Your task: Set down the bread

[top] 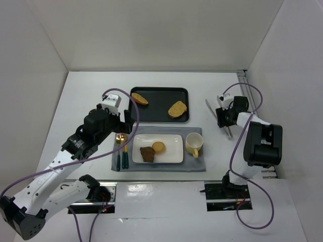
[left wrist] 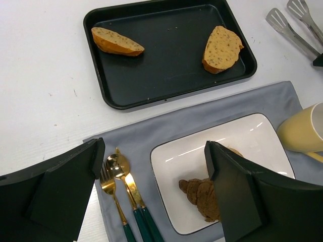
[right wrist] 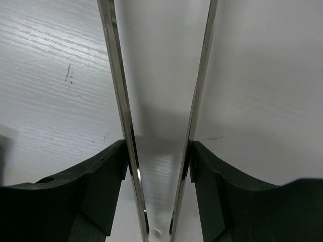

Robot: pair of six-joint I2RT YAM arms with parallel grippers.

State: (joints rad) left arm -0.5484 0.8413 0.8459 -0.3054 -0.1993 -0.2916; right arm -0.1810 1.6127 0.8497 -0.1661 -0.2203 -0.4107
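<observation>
Letting go of the tongs [right wrist: 117, 75], with the bread lying on the tray [top: 159, 103].
At the worktop's right edge the right jaws are opening around the tongs, while the left jaws hang wide open and empty over the cutlery [top: 121, 154]. One slice [top: 140, 99] lies at the tray's left end and the other slice [top: 177, 109] at its right. The plate [top: 171, 151] near the front edge holds other food, and the tongs are being put down.
</observation>
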